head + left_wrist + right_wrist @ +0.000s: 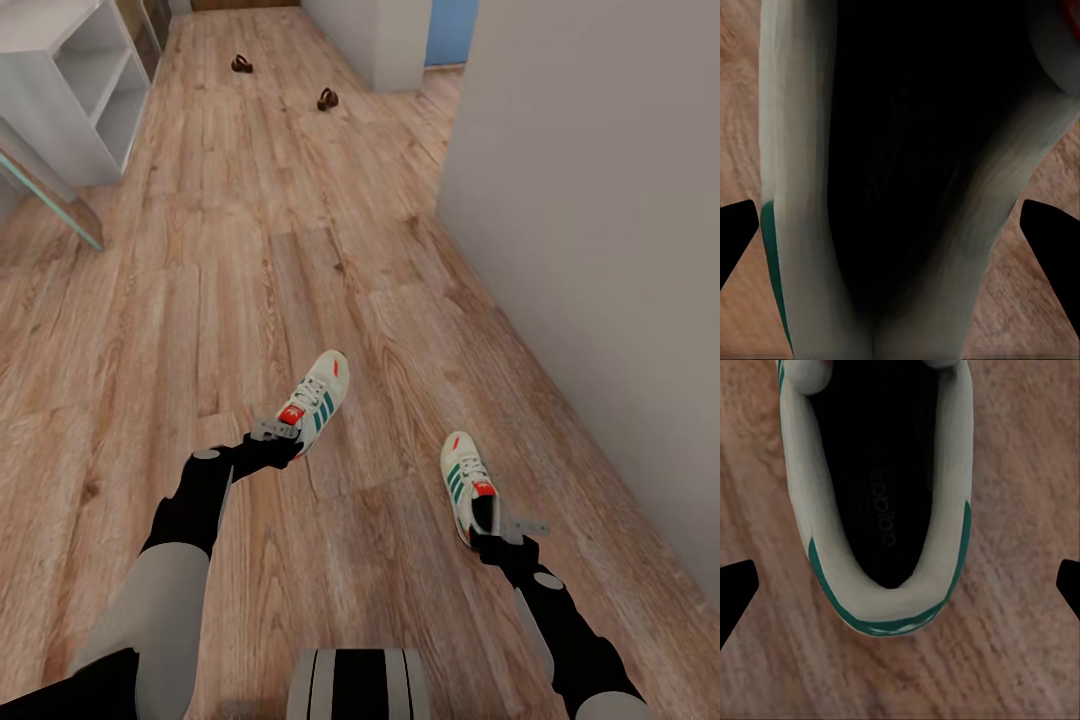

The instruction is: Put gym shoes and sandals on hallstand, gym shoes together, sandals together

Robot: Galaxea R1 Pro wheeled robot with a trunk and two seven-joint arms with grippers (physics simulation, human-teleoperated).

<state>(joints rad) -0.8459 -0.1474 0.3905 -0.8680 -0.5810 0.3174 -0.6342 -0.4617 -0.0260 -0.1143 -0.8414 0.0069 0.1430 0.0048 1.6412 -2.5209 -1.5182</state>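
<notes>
White leather fills the span between the spread fingers of the left gripper (268,432), which straddles the heel of one gym shoe (318,395). The right gripper (505,528), jaws also apart, hovers over the other gym shoe (468,485). Closing off-centre could tip or skid a shoe. Ahead lies open corridor floor (250,280), with two sandals (327,99) far beyond, the grey wall (600,250) close on the right and the hallstand (70,80) forward-left.
</notes>
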